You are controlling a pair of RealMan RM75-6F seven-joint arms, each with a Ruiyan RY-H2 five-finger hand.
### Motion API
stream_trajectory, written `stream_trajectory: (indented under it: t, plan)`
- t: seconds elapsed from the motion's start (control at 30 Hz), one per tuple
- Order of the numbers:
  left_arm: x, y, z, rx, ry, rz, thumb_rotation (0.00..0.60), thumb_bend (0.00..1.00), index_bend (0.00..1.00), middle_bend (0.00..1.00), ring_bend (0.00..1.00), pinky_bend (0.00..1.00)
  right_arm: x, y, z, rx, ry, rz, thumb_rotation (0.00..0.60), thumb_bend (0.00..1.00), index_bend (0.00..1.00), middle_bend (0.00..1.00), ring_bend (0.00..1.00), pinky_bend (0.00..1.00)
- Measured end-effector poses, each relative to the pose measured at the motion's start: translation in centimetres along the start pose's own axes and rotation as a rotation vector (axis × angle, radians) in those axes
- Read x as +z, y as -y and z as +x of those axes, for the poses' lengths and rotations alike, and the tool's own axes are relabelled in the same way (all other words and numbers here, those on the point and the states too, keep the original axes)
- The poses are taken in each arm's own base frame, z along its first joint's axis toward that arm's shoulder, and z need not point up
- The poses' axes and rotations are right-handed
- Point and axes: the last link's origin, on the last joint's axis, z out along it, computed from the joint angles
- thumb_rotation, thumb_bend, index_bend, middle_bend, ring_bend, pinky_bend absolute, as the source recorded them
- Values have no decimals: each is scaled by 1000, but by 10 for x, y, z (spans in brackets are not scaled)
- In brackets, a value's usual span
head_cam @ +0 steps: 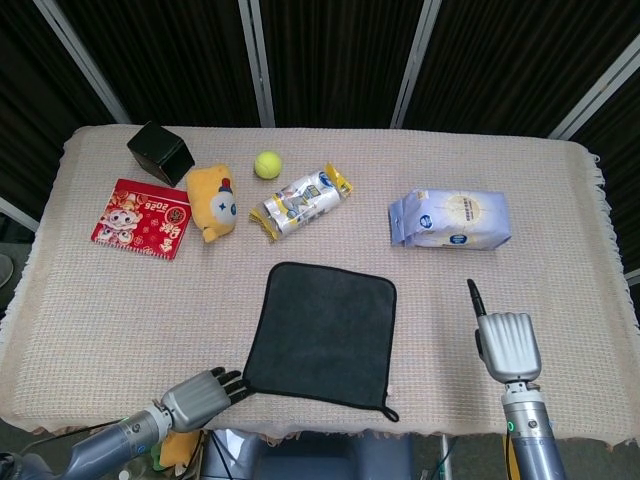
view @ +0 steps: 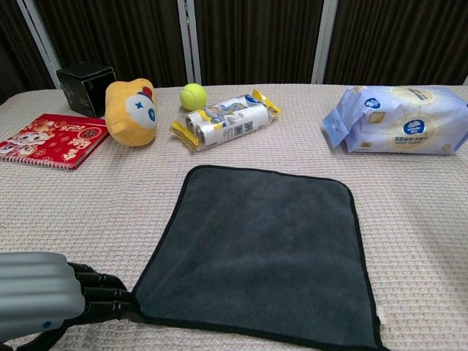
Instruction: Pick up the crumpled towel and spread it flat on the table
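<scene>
— Why did the dark cloth point(head_cam: 321, 331) lie flat, just right of our left robot hand point(head_cam: 196, 398)?

— We pinched its near corner there, spreading the soft, black-hemmed square on the woven tabletop point(head_cam: 120, 300).

— And our right robot hand point(head_cam: 507, 343)?

— Well apart, holding nothing, its fingers point(head_cam: 474, 296) curled in but for one dark digit.

dark curtains with pale metal posts point(head_cam: 256, 62) behind a cloth-covered table point(head_cam: 560, 200).
</scene>
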Motion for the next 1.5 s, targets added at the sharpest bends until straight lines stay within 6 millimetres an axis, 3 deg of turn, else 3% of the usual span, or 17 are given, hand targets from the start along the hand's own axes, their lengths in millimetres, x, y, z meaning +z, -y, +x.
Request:
stream_trajectory:
  t: [0.2,0.27,0.4,0.6,0.9,1.0,1.17,1.37,1.5]
  plan:
    - [-2,1,-1,-2,-1,-2,600,890,66,71,63,182,0,0,0,-5,-1,1,600,513,0,930,907,794]
    - [-2,2,-1,-5,-4,-1,600,785,59,67,63,179,0,1,-1,-7,0,1,600,513,0,930,908,795]
    - [-3,3,0,-9,-20,4,600,469,42,40,54,150,0,1,-1,-7,-2,3,600,512,0,930,907,795]
    - [-4,5,5,-31,-75,23,600,217,35,34,53,145,0,0,0,-7,-5,1,600,512,0,930,908,794]
    - [-14,8,14,-124,-162,49,600,139,32,33,53,133,0,-2,0,-6,-15,2,600,513,0,904,886,774]
    - [-18,10,17,-154,-195,63,600,130,30,31,44,126,-1,-2,1,-2,-25,6,600,512,0,821,808,718]
    - [-26,17,21,-208,-293,120,600,119,12,8,11,102,-1,-3,2,16,-67,29,600,513,0,569,574,554]
    - [-43,34,17,-286,-461,252,600,95,0,0,0,32,-4,-11,-3,60,-116,63,600,452,0,205,169,219]
    - [-60,48,8,-296,-563,355,600,75,0,0,0,3,-8,-21,-10,95,-121,70,600,371,0,36,16,84]
